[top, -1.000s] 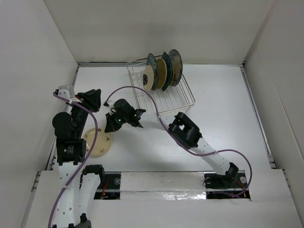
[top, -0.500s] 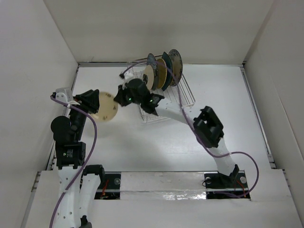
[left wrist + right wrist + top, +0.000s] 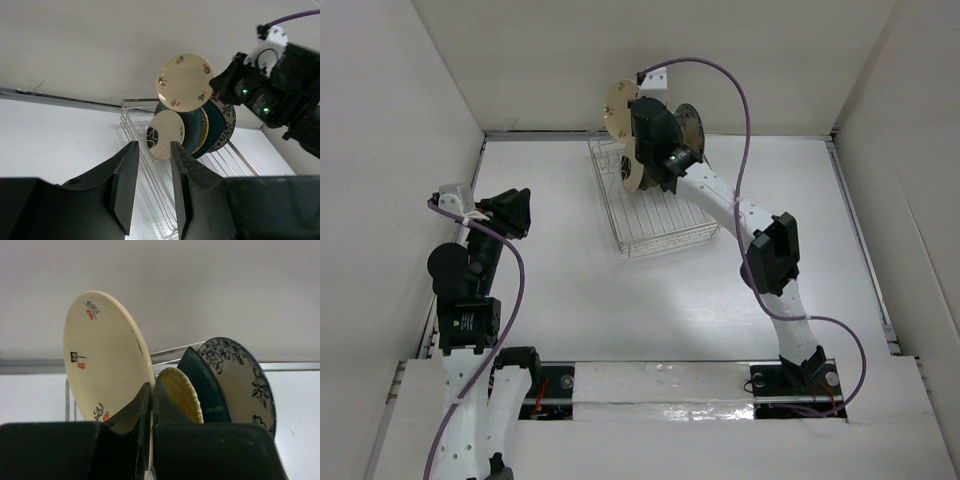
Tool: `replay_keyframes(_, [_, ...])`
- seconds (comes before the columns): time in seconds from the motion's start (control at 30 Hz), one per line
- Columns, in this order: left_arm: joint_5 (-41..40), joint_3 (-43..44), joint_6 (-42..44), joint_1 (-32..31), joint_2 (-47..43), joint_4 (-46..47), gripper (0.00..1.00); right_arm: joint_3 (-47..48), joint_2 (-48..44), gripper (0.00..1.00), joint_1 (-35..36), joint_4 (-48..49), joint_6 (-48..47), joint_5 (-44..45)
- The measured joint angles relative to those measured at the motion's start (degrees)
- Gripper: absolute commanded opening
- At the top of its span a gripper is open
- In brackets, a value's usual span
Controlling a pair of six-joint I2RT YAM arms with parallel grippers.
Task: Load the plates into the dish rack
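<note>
My right gripper is shut on the rim of a cream plate with small red and black marks and holds it upright in the air above the back of the silver wire dish rack. In the right wrist view the jaws pinch this plate. Behind it stand a woven yellow plate, a dark teal plate and a blue-and-white plate. My left gripper is open and empty at the table's left. Its wrist view shows the held plate and a small patterned plate in the rack.
White walls close the table in at the back and both sides. The right arm stretches diagonally from the near right base to the rack. A purple cable arcs above it. The rack's front slots hold no plates.
The cream plate went from the table by the left arm into the right gripper, which has carried it up and back above the rack. The left gripper has stayed still.
</note>
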Motion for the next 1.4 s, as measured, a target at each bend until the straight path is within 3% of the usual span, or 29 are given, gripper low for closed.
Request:
replay_keyframes(0.33, [0.39,0.0,-0.02,0.0,0.42,-0.02,0.29,6.56,11.43,0.0,0.98,-7.37,-4.39,5.16])
replay_keyframes(0.67, [0.83,0.0,-0.04,0.0,1.51,-0.02,0.29,6.78,12.68,0.0,1.73,-9.18,-2.97,6.6])
replay_keyframes(1.03, [0.94,0.0,-0.04,0.0,1.57,-0.02,0.29,5.44,14.4,0.0,7.28,-8.33,-5.33,8.76])
replay_keyframes(1.23, [1.01,0.0,-0.04,0.0,1.57,-0.02,0.29,1.14,14.56,0.38,8.33,-5.55,-5.81,8.31])
replay_keyframes(1.4, [1.01,0.0,-0.04,0.0,1.57,-0.02,0.29,0.5,14.49,0.45,8.46,-4.85,-5.57,7.15])
